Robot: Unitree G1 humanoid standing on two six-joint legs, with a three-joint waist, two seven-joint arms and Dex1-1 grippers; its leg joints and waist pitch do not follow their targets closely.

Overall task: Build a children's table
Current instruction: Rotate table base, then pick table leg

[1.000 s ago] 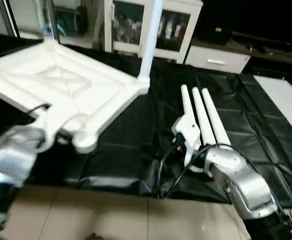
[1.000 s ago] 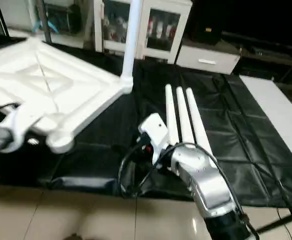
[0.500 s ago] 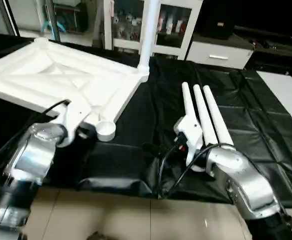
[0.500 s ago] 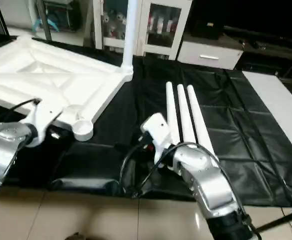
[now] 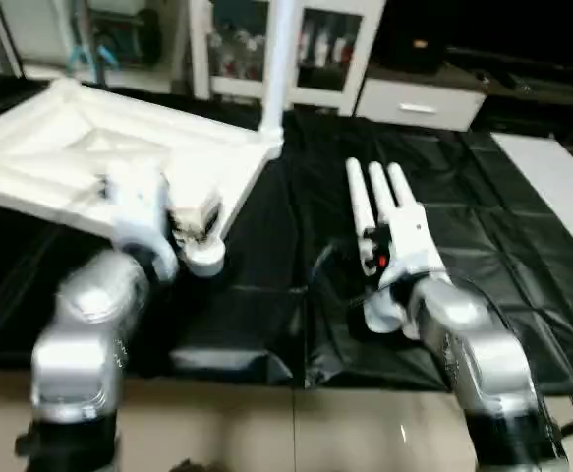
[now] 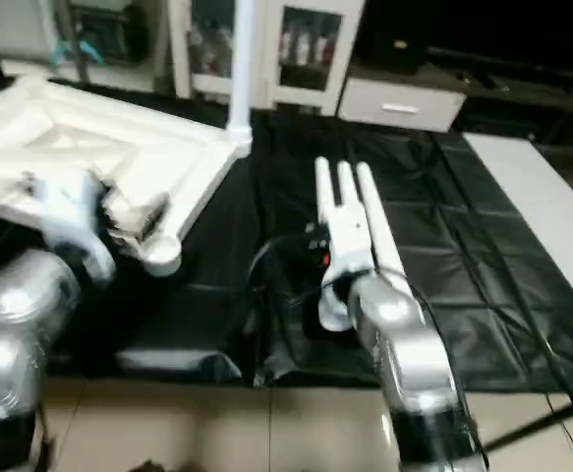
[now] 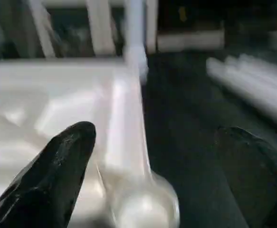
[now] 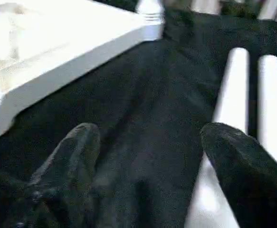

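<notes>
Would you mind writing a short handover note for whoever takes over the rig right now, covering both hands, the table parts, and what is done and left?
Left hand: open, empty, hovering at the near corner socket of the tabletop.
Right hand: open, empty, over the black cover beside the loose legs.
Parts: the tabletop lies underside up on the worktable; one fitted leg stands upright in its far corner socket; three loose legs lie side by side on the cover.
Done: one leg fitted.
Left: pick up the three loose legs and seat each in an empty socket.
</notes>
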